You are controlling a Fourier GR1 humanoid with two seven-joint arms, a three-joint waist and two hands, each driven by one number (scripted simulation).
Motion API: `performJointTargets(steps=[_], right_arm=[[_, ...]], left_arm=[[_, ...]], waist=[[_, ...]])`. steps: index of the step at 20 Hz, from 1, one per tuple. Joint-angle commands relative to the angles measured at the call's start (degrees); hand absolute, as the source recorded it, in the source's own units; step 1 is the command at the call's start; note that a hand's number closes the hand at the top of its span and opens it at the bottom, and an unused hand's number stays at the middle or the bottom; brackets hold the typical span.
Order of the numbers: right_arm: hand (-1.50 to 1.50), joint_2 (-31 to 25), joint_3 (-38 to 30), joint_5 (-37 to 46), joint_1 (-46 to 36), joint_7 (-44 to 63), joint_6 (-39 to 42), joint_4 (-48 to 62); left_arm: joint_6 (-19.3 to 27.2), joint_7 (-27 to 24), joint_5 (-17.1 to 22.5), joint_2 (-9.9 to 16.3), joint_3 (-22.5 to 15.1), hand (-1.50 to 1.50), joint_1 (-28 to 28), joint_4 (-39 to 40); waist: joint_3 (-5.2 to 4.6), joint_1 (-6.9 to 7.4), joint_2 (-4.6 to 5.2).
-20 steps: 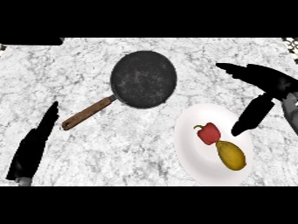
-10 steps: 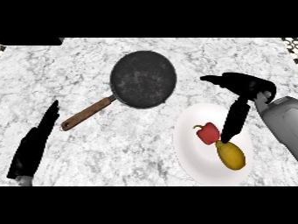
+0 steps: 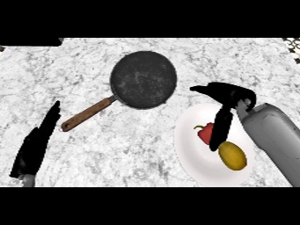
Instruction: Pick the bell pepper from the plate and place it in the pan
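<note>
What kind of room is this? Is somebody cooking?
Most likely a kitchen. There is a marbled stone counter, a black pan with a wooden handle, and a white plate holding a red bell pepper and a yellow fruit.

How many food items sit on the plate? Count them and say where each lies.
2. The red bell pepper lies at the plate's middle left, partly behind the right hand's fingers; the yellow food item lies below and right of it.

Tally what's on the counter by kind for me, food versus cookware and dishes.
Food: 2, the red bell pepper and a yellow fruit, both on the plate
Cookware: 1, the pan
Dishes: 1, the white plate
Total: 4
</note>
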Motion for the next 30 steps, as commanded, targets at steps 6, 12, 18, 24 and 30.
performJointTargets(steps=[6, 12, 18, 24, 30], right_arm=[[-1.5, 0.95, 0.44, 0.77, 0.43, 10.29, 4.89, -2.56], [-1.5, 2.78, 2.28, 6.22, 2.74, 6.13, 3.63, 1.6], [-1.5, 3.88, 2.22, 9.86, 6.48, 5.86, 3.73, -0.02], [-1.5, 6.23, 0.37, 14.71, 6.81, 2.03, 5.83, 2.87], [-1.5, 7.49, -2.43, 21.2, 6.42, -4.15, 6.36, 10.25]], left_arm=[[-1.64, 0.97, -1.14, -0.15, 1.38, 0.0, 1.28, -2.41], [-2.68, 1.43, -1.72, -0.82, 2.91, 0.0, -0.89, -0.57], [-2.92, -3.18, -3.12, -2.94, 3.01, 0.0, 3.67, -0.11], [-6.2, -1.75, -2.86, -3.27, 4.73, 0.0, 3.22, -0.51], [-5.76, 0.87, -5.29, -4.82, 5.69, 0.0, 2.59, -3.12]], waist=[[-0.01, -0.2, -0.15], [0.0, -0.12, 0.02], [-0.01, -0.2, -0.03], [0.0, -0.1, -0.02], [0.02, 0.07, 0.03]])
